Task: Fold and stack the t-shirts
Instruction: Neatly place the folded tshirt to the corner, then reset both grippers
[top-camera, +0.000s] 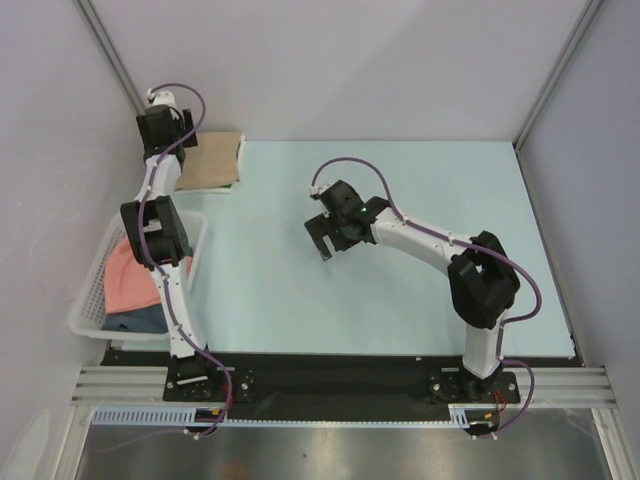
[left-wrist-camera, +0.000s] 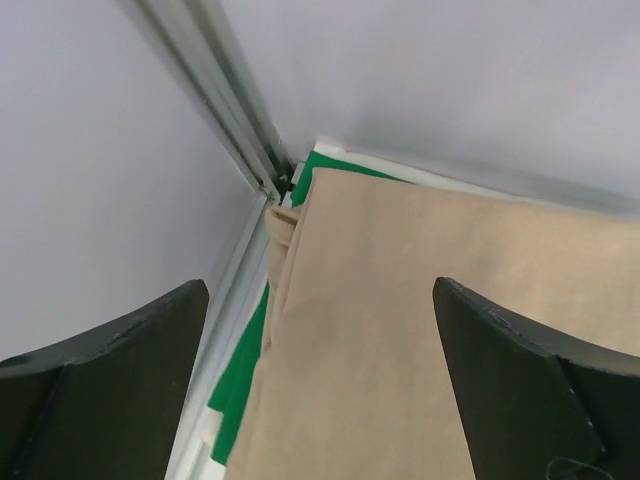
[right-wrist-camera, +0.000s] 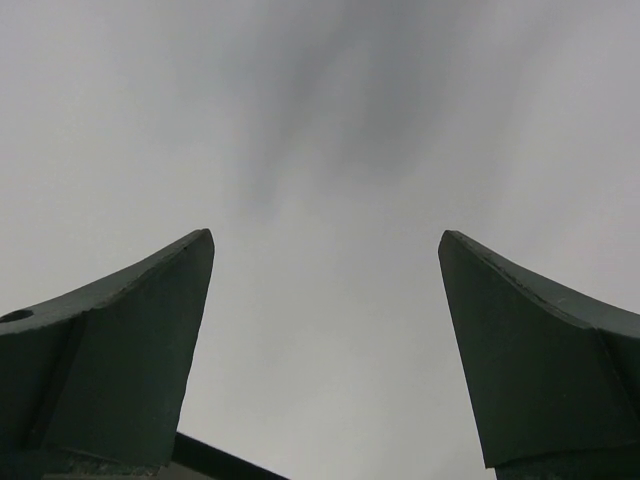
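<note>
the risk i see first is snagging: my left claw (left-wrist-camera: 320, 300) stands wide apart, clamped on nothing, well above the tan t-shirt (left-wrist-camera: 420, 350). if i come down at a slant, a fingertip could catch the bunched fold on the cloth's left edge and drag the top layer open. the second risk is the corner. the frame post (left-wrist-camera: 220, 100) and the walls are close ahead of this claw, so a careless swing could knock the arm against them. the third is the stack itself. the green t-shirt (left-wrist-camera: 240, 380) peeks out under the tan one on the side of my left finger, so the two do not lie flush. a nudge could skew them further.

the tan t-shirt lies right beneath my left claw, spanning the gap between the fingers and running off past the right one. the salmon pink t-shirt (top-camera: 130, 275) and the dark grey-blue t-shirt (top-camera: 135, 320) sit well behind that claw, in the white basket (top-camera: 85, 300) near my left arm's base. pink lies over grey-blue, so i judge that a deep pinch there could lift both at once.

my right claw (top-camera: 320, 240) is also spread wide and holds nothing. it hangs over bare surface (top-camera: 380, 300), well apart from every t-shirt.
</note>
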